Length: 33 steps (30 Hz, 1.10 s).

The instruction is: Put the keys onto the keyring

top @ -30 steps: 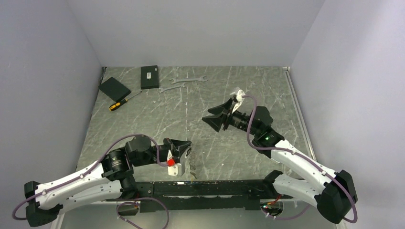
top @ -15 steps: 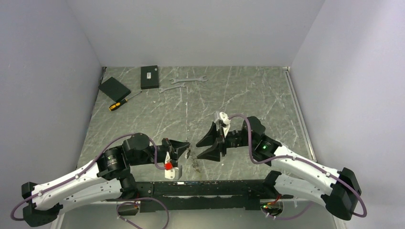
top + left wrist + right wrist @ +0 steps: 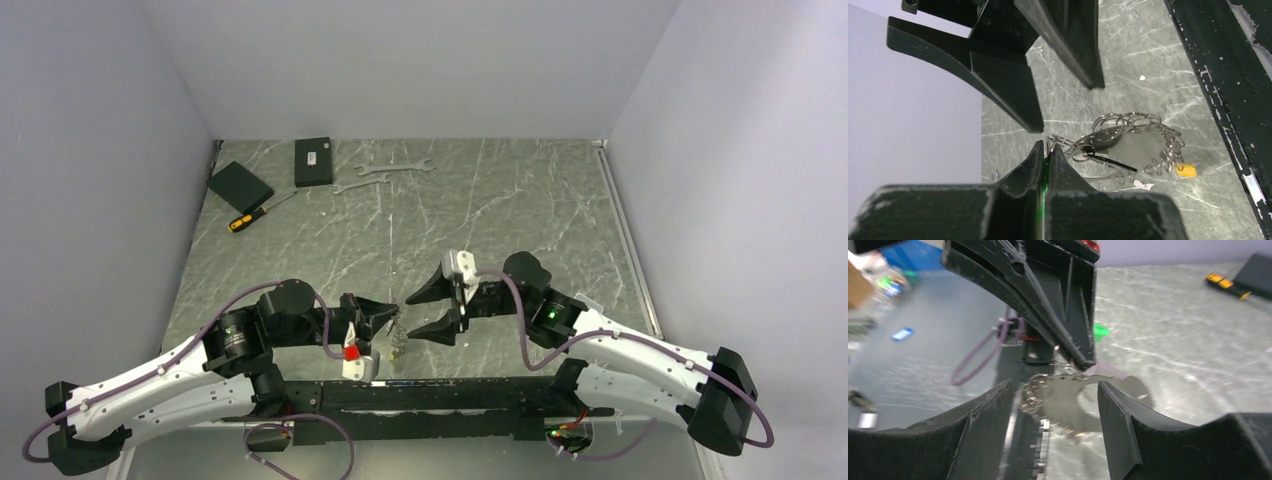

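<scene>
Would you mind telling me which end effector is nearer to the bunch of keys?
Left. The left end effector is shut on the keys at their green tag; the right end effector is open, just beside the bunch.

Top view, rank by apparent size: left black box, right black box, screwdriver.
Largest: left black box and right black box, about alike, unranked.
Smallest: screwdriver, a thin strip.

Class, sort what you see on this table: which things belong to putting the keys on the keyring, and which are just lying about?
Job: keys, gripped by the shut left gripper; open right gripper.
Lying about: two wrenches, screwdriver, two black boxes.
</scene>
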Motion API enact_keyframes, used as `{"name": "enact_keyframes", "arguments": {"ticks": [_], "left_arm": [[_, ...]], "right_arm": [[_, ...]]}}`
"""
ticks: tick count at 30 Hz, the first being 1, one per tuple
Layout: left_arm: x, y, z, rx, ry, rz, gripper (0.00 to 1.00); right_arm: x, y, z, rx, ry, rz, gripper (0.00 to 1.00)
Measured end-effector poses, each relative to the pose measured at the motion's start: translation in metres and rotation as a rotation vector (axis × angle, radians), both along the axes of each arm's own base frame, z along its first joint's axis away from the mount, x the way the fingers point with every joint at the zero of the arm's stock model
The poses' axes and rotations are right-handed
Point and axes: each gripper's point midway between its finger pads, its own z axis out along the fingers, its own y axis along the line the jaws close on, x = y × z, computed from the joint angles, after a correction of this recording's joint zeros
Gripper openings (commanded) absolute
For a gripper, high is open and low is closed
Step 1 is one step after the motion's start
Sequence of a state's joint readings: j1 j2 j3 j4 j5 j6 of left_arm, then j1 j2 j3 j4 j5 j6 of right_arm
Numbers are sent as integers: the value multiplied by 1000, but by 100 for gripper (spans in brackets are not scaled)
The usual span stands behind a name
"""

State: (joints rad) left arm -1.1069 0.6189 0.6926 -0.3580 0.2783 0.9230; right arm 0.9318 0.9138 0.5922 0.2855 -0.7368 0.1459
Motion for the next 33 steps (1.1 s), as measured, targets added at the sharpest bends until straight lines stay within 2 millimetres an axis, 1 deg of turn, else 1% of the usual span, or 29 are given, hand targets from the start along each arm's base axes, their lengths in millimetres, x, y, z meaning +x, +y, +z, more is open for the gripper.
{"name": "enact_keyframes", "arguments": {"ticks": [2, 5, 11, 16, 25, 33], "left_arm": [[-1, -1, 0, -1, 2, -7, 0], [-3, -1, 0, -2, 4, -16, 0], [-4, -1, 1, -5, 5, -23, 0], [-4, -1, 1, -6, 4, -21, 0], [-2, -1, 2, -5, -7, -13, 0], [2, 1, 2, -4, -17, 11, 0]], "right_arm": [[8, 4, -3, 6, -142, -14, 63], [17, 8, -4, 15, -270, -33, 62], [31, 12, -8, 10, -378, -67, 52], [35, 14, -11, -1, -398, -80, 52], [38, 18, -19, -27, -381, -86, 50], [40, 21, -22, -41, -314, -102, 48]]}}
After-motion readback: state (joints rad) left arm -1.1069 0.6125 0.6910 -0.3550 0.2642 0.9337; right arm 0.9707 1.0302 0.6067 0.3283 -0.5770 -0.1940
